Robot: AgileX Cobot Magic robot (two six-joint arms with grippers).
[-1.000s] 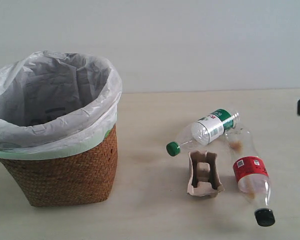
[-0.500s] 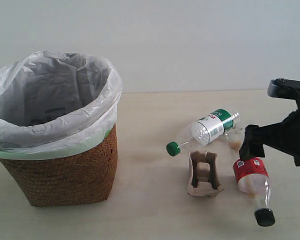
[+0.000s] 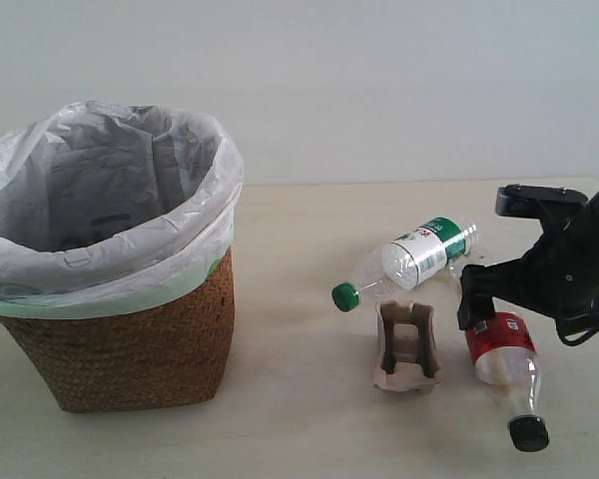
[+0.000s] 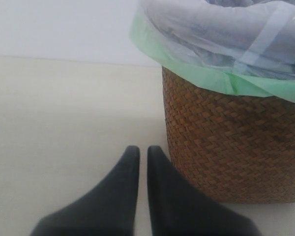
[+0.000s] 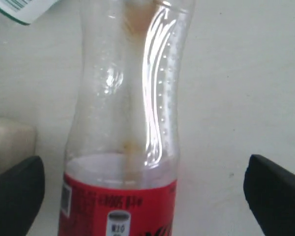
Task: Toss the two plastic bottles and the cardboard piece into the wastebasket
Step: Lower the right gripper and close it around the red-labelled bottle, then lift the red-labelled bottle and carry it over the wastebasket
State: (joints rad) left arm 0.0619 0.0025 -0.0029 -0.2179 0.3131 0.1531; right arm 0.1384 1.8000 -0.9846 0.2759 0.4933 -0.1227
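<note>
The wastebasket [image 3: 120,349] stands at the left, its white bag open at the top. The green-capped bottle [image 3: 414,257] lies on the table, its base against the red-label, black-capped bottle [image 3: 501,357]. The cardboard piece [image 3: 407,347] lies between them. My right gripper [image 3: 514,301] hovers low over the red-label bottle. In the right wrist view that gripper [image 5: 147,196] is wide open, with the bottle [image 5: 123,147] between its fingers [image 5: 14,196] and untouched. My left gripper [image 4: 143,157] is shut and empty, raised beside the wastebasket [image 4: 226,147]. It is out of the exterior view.
A pale wall runs behind the beige table [image 3: 299,419]. A corner of the green-white label [image 5: 19,7] and an edge of the cardboard [image 5: 10,140] show in the right wrist view.
My right arm has come in from the right edge and moved left and down over the red-label bottle. The bottles, cardboard and wastebasket have not moved.
</note>
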